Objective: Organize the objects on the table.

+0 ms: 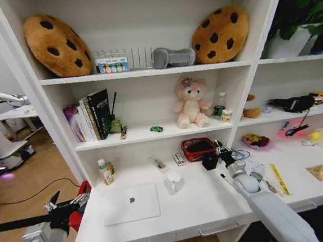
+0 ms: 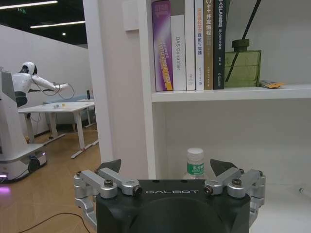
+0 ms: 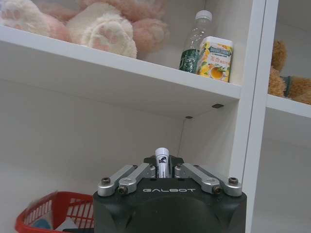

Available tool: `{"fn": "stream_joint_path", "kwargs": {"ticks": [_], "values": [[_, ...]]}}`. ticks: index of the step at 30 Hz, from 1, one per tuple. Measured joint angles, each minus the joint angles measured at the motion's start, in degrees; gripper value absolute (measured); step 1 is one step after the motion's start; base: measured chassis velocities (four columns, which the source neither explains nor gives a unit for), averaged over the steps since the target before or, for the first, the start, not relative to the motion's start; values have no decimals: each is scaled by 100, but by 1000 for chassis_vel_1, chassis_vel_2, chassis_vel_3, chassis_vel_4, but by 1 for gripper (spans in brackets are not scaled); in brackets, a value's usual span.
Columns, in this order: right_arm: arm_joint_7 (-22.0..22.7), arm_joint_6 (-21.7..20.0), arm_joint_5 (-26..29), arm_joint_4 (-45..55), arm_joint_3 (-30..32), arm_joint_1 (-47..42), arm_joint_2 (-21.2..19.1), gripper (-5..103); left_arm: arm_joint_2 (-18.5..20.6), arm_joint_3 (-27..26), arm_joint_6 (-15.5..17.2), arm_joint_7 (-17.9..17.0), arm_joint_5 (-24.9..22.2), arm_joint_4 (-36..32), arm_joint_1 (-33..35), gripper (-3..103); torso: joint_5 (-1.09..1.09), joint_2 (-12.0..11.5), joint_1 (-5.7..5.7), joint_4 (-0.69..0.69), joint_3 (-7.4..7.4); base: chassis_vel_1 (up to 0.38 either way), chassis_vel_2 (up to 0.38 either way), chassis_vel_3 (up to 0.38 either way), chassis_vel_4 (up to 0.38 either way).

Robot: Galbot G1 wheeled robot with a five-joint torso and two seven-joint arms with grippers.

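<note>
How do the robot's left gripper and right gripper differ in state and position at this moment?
The left gripper is open with nothing between its fingers; the right gripper is shut on a small white cylinder. The left gripper hangs off the table's left end, beside the laptop; the right gripper sits above the table's right part, near the red basket. Both are black with silver linkages and face the shelving.

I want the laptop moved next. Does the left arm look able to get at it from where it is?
Probably yes: the left gripper hangs open off the desk's left end, and the laptop lies flat nearby with nothing between.
</note>
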Motion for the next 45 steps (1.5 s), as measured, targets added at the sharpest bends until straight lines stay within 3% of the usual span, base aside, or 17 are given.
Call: {"fn": "stream_joint_path", "kwargs": {"ticks": [13,23,33,39,41,45], "values": [[-133,292,-177,-1138,-214,942,218,12,0,0,0,0,0,0,0,100,-1,0,0,0,0,0,0,0,0],[-223,509,-549,-2007,-550,1546,766,12,0,0,0,0,0,0,0,100,-1,0,0,1,0,0,0,0,0],[-368,529,-682,-2105,-556,1596,898,12,0,0,0,0,0,0,0,100,0,0,0,1,0,0,0,0,0],[-449,522,-706,-2109,-523,1547,861,33,0,0,0,0,0,0,0,100,-1,0,0,0,0,0,0,0,0],[-418,416,-761,-2007,-499,1459,825,44,0,0,0,0,0,0,0,100,1,0,0,1,0,0,0,0,0],[-620,199,-706,-1790,-451,1320,705,55,0,0,0,0,0,0,0,100,-1,0,0,-1,-1,0,0,0,0]]}}
